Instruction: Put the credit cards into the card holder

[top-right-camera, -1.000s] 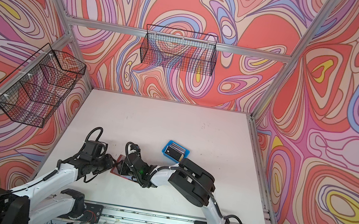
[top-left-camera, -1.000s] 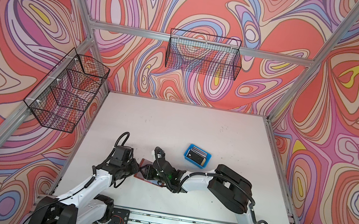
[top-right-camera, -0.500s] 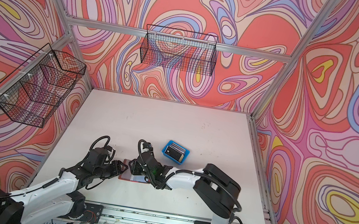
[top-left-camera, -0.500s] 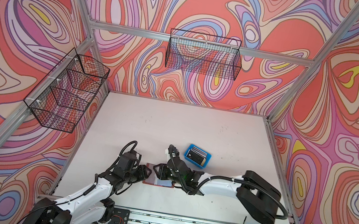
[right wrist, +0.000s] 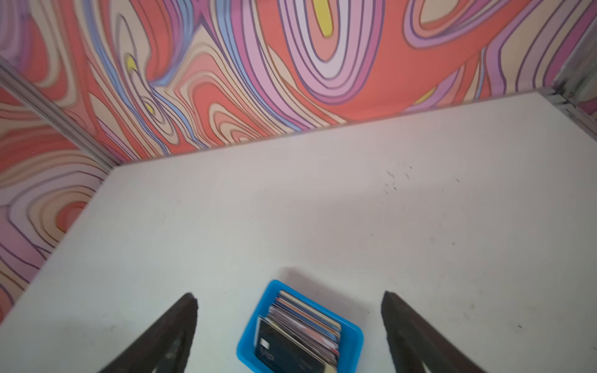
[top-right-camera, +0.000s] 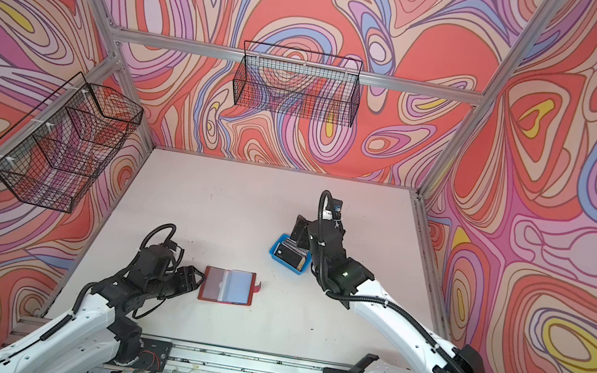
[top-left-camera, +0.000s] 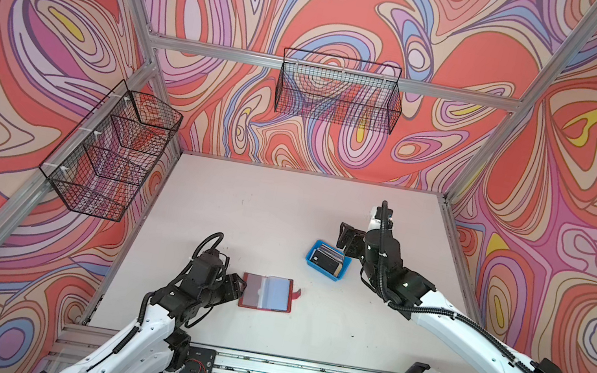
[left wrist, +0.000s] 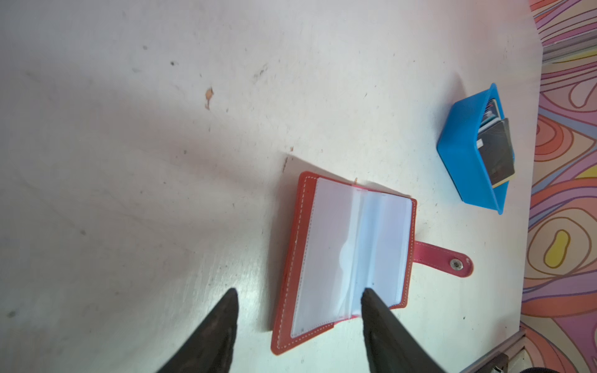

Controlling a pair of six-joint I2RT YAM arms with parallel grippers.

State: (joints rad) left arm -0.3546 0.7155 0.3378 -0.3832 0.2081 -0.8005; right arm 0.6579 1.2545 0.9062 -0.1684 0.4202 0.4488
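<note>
My left fingers [top-left-camera: 237,287] are spread, down low at the left edge of the red-brown leather-look booklet card holder [top-left-camera: 267,292], lower centre of both top views. In the left wrist view one fingertip overlaps the clear plastic sleeves [left wrist: 339,245]; contact can't tell, nothing pinched. Holder lies open flat on the white tabletop [top-left-camera: 284,210], sleeves up, with the snap-button tab [left wrist: 442,255] sticking out on its right side in the top views. My right fingers [top-left-camera: 346,241] are spread wide, gripping nothing, hovering just up-right of the small blue plastic tray [left wrist: 458,155], right of centre in frame. The stack of thin rectangular plastic credit cards [top-left-camera: 326,259] stands on edge inside that tray, black-faced card in front, mixed colours behind. The right wrist view, blurry, shows the tray between my two fingertips. Tray and holder are well apart.
</note>
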